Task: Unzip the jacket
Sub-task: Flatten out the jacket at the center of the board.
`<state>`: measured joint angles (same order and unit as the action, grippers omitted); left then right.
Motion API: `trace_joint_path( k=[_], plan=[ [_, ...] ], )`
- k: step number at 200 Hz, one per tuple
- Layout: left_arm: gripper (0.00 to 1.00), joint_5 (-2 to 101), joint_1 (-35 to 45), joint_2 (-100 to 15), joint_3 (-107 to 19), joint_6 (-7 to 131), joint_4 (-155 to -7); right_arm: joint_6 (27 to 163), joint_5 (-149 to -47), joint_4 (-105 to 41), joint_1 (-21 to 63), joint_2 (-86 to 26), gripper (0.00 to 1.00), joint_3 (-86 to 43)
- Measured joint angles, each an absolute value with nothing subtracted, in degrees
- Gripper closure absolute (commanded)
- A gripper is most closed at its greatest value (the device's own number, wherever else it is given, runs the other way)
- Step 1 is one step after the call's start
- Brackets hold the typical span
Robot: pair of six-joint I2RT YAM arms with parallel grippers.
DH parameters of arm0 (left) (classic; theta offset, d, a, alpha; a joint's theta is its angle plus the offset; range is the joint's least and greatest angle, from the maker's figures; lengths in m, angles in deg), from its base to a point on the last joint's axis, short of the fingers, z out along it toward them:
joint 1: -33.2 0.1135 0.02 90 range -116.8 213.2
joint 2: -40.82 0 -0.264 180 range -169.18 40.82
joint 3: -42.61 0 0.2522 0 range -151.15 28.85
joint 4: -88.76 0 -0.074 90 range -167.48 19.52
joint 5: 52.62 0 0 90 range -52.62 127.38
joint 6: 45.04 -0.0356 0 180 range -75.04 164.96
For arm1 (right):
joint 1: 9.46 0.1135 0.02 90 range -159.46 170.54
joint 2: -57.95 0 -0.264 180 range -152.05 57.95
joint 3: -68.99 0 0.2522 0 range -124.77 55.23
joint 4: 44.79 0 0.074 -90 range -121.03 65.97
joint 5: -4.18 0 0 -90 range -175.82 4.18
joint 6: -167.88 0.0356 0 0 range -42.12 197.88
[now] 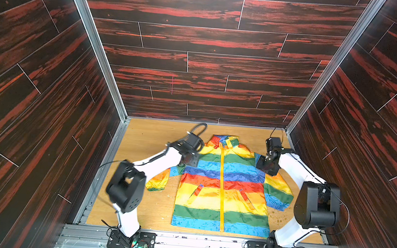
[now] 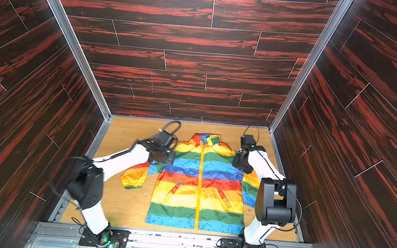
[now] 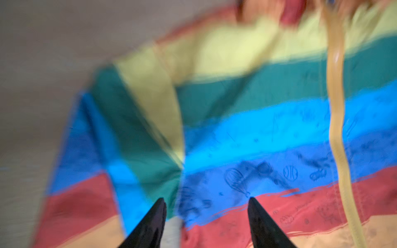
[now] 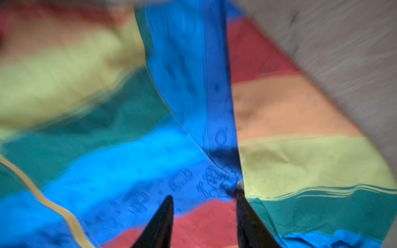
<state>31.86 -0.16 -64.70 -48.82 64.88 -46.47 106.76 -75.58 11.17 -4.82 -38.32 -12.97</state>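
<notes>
Hovering at the shoulders of the shiny rainbow-striped hooded jacket (image 1: 240, 199), flat on the wooden worktop (image 1: 147, 137), left pincer (image 3: 205, 198) and right pincer (image 4: 204, 194) gape empty; yellow zipper (image 1: 222, 180) looks fully shut, so next, reach the collar pull.

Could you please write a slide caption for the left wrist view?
Left claw, jaws apart and empty, over the rainbow-striped jacket, its yellow zipper closed.

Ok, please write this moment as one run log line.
jacket: flat on table, zipper closed | left gripper: open, empty | right gripper: open, empty
</notes>
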Motion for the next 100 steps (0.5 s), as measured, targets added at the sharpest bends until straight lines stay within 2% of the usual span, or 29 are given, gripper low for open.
trace_joint_path(
  k=[37, 81, 100],
  plan=[
    [0.40, 32.82, -0.92, -70.84, -48.77, 65.86, -45.93, 107.72, -76.22, 10.84, -5.06, -38.36, 0.62, -10.04],
    [0.40, 30.42, -0.92, -70.97, -45.58, 67.33, -44.37, 109.95, -76.85, 7.52, -7.35, -38.36, 0.67, -6.07],
    [0.43, 29.65, -0.95, -70.64, -44.42, 68.07, -43.83, 110.67, -77.51, 6.86, -8.73, -38.36, 0.69, -3.95]
  ],
)
